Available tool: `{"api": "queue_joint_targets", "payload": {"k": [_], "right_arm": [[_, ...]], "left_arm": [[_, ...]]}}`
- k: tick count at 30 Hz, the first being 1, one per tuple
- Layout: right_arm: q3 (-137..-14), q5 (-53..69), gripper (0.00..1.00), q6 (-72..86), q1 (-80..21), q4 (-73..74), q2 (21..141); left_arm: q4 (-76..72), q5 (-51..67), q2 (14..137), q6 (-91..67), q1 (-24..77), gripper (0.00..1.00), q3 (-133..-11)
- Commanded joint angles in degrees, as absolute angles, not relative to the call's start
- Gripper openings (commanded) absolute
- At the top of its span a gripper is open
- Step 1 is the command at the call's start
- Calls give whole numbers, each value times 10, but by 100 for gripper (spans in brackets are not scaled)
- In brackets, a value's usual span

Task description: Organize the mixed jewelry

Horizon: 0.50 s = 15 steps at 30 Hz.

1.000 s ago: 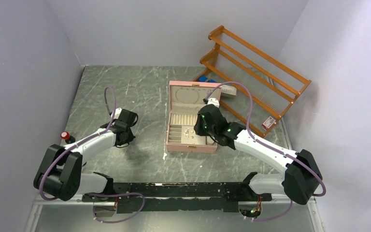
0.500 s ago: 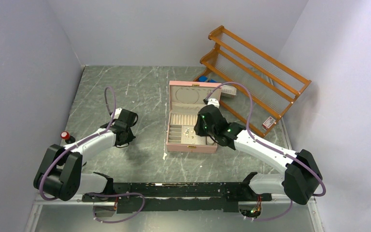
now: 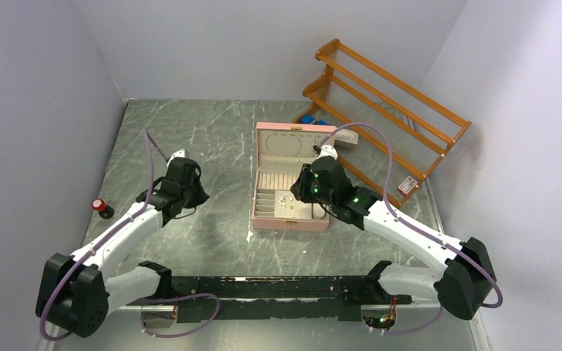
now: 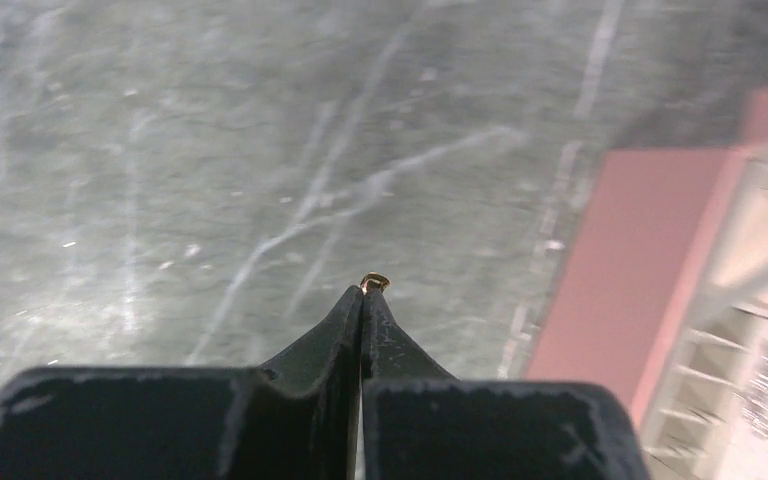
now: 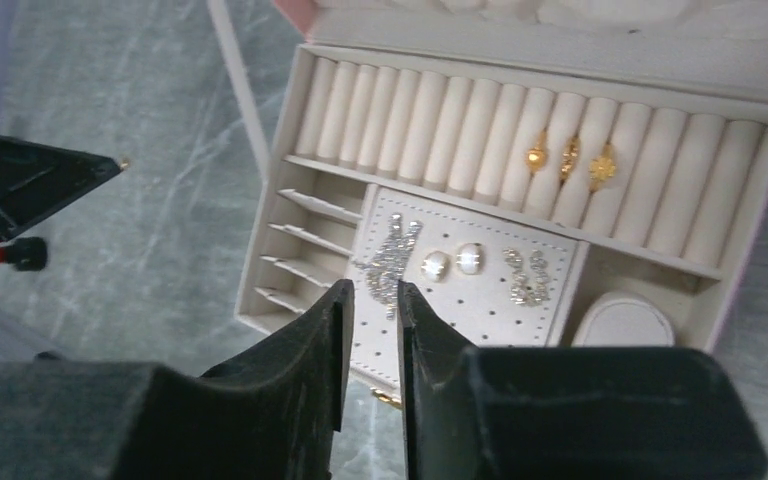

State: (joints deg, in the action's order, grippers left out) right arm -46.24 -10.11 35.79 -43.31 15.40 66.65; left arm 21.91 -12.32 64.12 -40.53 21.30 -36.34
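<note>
Evidently partway: at centre left of the overhead view, the left gripper (image 4: 363, 296) was pinched shut on a tiny gold ring (image 4: 374, 283) over the table (image 4: 210, 150), short of the pink box (image 3: 272, 224). In the right wrist view's upper right, three gold rings (image 5: 566, 158) already sat in the rolls, with earrings (image 5: 455, 262) on the pad below. The right gripper (image 5: 372, 300) hovered there, fingers slightly apart and empty. By my reading, the held ring remained to be placed.

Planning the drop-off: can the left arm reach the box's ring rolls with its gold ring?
Probably yes: the box stands open and the ring rolls on its side are bare, though the right gripper hovering above the box may crowd it.
</note>
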Motion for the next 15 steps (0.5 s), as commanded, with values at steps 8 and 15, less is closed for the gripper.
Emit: {"api": "queue_joint_targets", "payload": {"k": [8,15], "right_arm": [[-496,89,51,438,-414,55,659],[-453,194,65,510,-412,-120,649]], "left_arm": [[79,179,588,-406,208,5,-421],[-89,331,574,-496,210,5,-400]]}}
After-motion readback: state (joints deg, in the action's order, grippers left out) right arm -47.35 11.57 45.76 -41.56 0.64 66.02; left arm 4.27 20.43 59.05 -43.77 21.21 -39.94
